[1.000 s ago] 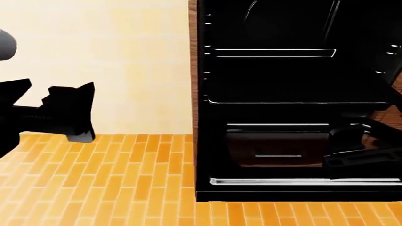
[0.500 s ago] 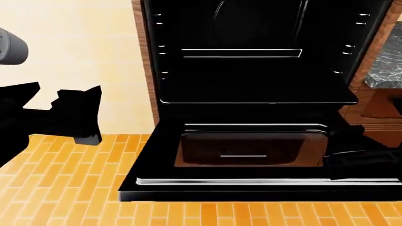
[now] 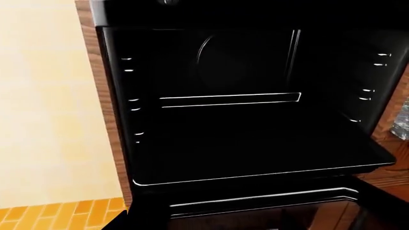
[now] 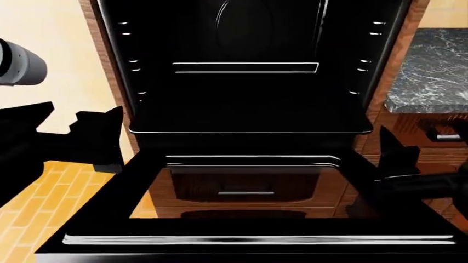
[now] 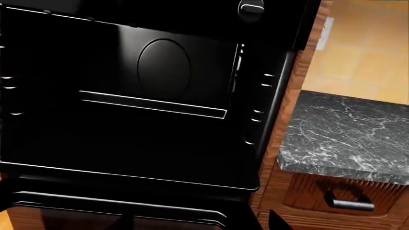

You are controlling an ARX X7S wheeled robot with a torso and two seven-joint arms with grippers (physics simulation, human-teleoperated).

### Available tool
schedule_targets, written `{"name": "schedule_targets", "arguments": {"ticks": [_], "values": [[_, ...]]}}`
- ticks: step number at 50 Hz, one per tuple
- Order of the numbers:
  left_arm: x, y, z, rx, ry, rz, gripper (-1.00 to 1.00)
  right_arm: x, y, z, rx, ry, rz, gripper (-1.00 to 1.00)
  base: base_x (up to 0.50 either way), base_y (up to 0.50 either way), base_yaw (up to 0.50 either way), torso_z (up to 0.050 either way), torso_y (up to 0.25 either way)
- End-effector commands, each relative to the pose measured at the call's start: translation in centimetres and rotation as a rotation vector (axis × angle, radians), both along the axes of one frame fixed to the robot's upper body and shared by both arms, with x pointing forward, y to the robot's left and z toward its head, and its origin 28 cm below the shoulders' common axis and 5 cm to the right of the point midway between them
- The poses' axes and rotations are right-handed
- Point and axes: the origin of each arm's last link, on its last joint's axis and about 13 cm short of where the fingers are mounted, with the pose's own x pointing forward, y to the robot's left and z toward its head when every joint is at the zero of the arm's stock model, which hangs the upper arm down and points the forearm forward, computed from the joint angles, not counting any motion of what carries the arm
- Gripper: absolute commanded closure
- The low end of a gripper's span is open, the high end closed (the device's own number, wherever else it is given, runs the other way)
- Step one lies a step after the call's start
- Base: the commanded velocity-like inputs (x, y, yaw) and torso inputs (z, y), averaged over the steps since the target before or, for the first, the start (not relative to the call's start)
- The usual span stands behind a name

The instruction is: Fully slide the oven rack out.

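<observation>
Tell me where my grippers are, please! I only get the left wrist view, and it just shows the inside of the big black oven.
Observer: The head view shows the black left gripper outside the oven's left wall, apart from the wide flat glossy black oven rack.
Operator: And my other one?
Observer: The black right gripper is low, by the right edge of the folded-down black-framed see-through oven door, and not touching the rack.
Operator: What's past the oven on the right?
Observer: A grey marble countertop, and under it a wooden drawer with a dark bar handle.
</observation>
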Motion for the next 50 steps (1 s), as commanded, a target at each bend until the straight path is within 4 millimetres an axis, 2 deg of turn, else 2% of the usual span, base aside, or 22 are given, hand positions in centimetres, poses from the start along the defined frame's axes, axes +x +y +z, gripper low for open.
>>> {"name": "schedule_targets", "arguments": {"ticks": [1, 5, 50], "values": [[0.07, 0.02, -0.08, -0.001, 0.002, 0.000, -1.00, 0.19, 0.05, -0.26, 0.042, 0.023, 0.015, -1.00, 0.32, -0.09, 0.00, 0.000, 0.000], [0.17, 0.05, -0.09, 0.005, 0.001, 0.016, -1.00, 0.14, -0.01, -0.38, 0.098, 0.043, 0.032, -1.00, 0.33, -0.04, 0.00, 0.000, 0.000], [-0.01, -0.31, -0.57, 0.001, 0.020, -0.004, -1.00, 0.05, -0.04, -0.56, 0.060, 0.039, 0.027, -1.00, 0.23, -0.02, 0.00, 0.000, 0.000]]}}
